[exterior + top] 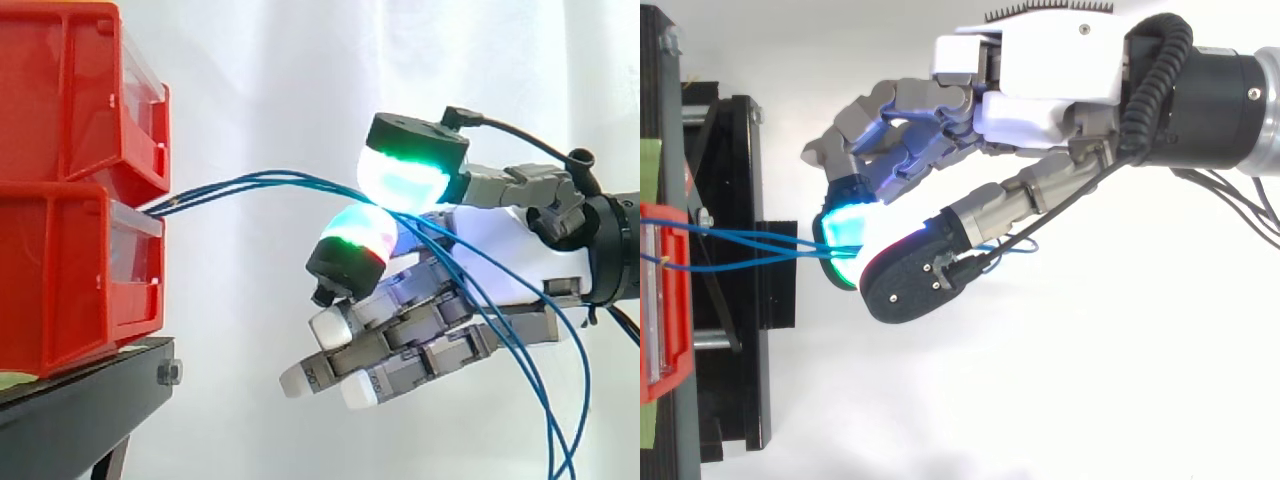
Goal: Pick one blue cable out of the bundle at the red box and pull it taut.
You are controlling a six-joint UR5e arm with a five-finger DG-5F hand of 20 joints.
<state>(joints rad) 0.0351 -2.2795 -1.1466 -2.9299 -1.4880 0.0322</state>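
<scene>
Cables (270, 178), thin and blue, leave the stacked red boxes (60, 270) on the left and arch right; the robot hand (520, 250) pinches them between two glowing pads (400, 180), and beyond the grip they droop toward the lower right; I'd worry several strands are caught, so a pull would drag the whole bundle, or slip; open room lies to the right, while the boxes' front edge stands near on the left.

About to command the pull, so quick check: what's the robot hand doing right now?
Robot hand: closed, thumb and finger pads pinching the blue cables from the red box.
</scene>
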